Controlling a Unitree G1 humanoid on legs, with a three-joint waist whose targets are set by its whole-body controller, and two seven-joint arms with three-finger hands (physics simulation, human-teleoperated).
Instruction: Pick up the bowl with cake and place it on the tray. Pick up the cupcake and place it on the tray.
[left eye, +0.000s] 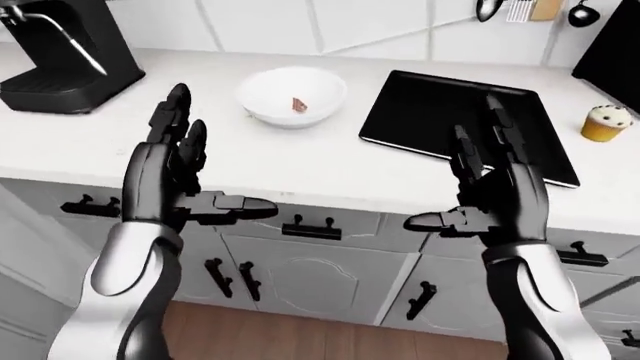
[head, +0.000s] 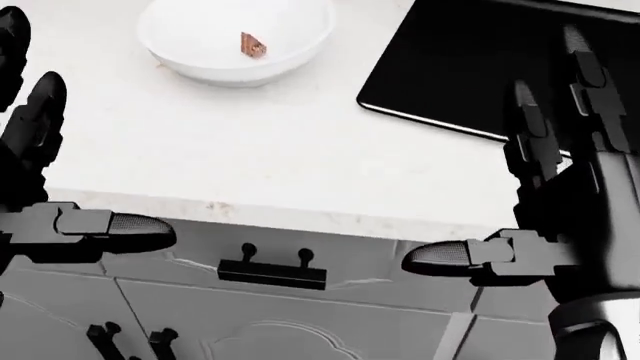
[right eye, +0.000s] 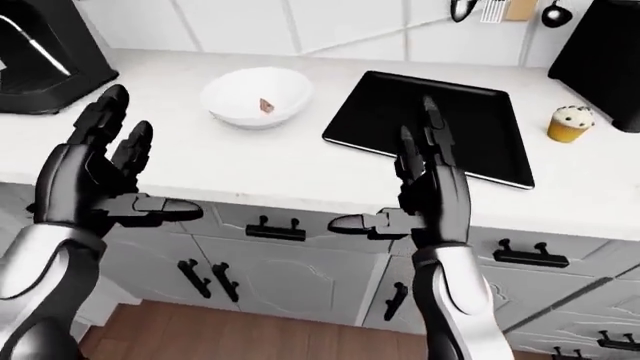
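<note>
- So, step one not begun: bowl (left eye: 291, 96) with cake (left eye: 300, 104) sat mid-counter (left eye: 300, 161), beside the tray (left eye: 450, 120).
- My left hand (left eye: 180, 169) and right hand (left eye: 495, 184) hung splayed, holding nothing.
- Next, I judged: reach left to the bowl's rim.

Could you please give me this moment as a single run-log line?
left robot hand: open, empty | right robot hand: open, empty | bowl with cake: on counter, left of tray | cupcake: on counter, right of tray | tray: empty
</note>
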